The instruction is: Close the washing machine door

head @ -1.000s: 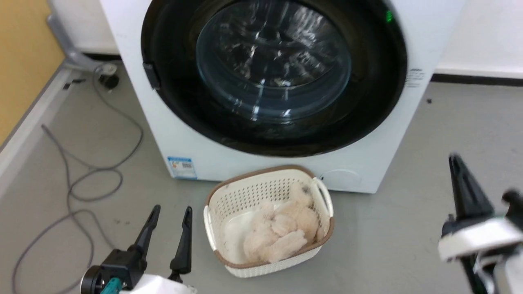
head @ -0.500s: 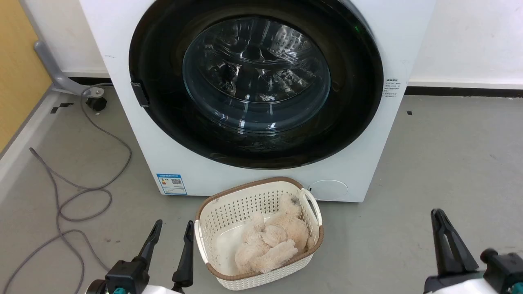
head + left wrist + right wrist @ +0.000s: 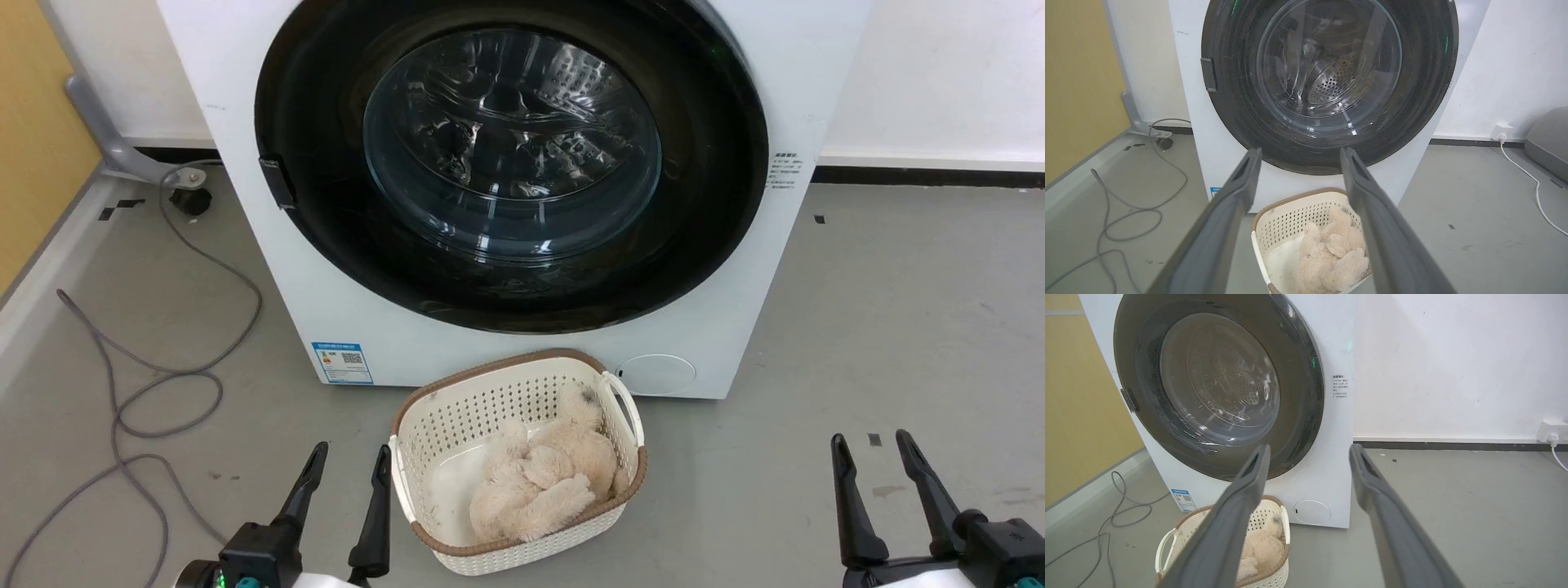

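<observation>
The washing machine door [image 3: 512, 147] sits flat against the front of the washing machine [image 3: 343, 310], straight ahead of me and above both grippers. I see no gap along its black rim, though I cannot tell whether the catch is engaged. The door is round, so it has no long axis. Its bulging glass window faces out toward me, and the steel drum shows through it. A small dark tab [image 3: 277, 181] sits on the rim's left edge.

My left gripper [image 3: 351, 451] hangs low at the left with its fingers spread and nothing between them. My right gripper [image 3: 869, 441] is low at the right, fingers likewise apart and empty. Both are well apart from the door.

Between me and the washer stands a cream perforated basket [image 3: 490, 376], just beside the machine's base and close to the left gripper's inner finger. A fluffy beige bundle [image 3: 539, 482] lies inside it. A grey cable [image 3: 163, 384] loops over the floor to the left. A blue label [image 3: 343, 363] is stuck low on the washer's front, with a round white cap [image 3: 655, 375] to its right.
</observation>
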